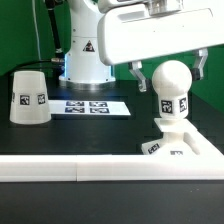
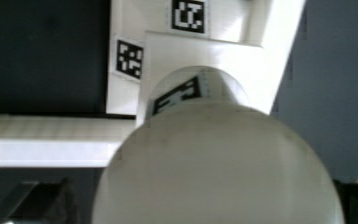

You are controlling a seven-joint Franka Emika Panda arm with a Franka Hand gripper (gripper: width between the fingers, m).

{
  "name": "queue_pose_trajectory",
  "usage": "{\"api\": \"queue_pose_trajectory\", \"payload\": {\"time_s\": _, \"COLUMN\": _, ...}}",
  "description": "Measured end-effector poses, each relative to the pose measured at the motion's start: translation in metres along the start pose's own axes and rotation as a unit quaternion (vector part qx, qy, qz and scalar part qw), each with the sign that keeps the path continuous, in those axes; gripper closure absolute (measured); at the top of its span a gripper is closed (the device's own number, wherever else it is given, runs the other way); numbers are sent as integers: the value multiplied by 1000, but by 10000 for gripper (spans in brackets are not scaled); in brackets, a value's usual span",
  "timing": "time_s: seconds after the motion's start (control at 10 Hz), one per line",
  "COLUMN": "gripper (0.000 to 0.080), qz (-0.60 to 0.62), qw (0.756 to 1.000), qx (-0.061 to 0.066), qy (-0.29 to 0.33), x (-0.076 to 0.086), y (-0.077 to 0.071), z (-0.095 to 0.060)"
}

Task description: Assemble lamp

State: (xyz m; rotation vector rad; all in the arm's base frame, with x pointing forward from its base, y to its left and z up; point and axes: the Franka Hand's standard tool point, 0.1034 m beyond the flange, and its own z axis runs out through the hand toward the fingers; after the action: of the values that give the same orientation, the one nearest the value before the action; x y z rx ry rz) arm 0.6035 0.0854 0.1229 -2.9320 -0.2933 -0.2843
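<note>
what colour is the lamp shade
The shade is white with a black-and-white square tag, best in the exterior view.

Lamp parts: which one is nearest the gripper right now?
The round bulb, upright on the base, between the fingers of the open gripper. The shade stands far off at the exterior view's left.

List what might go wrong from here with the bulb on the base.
1. The gripper straddles the upright bulb, its fingers seemingly not touching it; an off-centre close may tip the bulb on the base.
2. The base sits by the rail; a sideways push may shift it.
</note>
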Motion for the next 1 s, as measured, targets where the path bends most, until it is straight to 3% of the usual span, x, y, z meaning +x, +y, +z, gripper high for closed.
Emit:
{"api": "queue_pose_trajectory", "payload": {"time_s": 0.6, "gripper": 100, "qz": -183, "qw": 983, "qx": -15, "qy": -13, "x": -2, "y": -4, "z": 4}}
{"api": "queue_pose_trajectory", "payload": {"time_s": 1.0, "gripper": 100, "qz": -333, "qw": 942, "qx": -23, "qy": -28, "x": 2, "y": -2, "z": 6}}
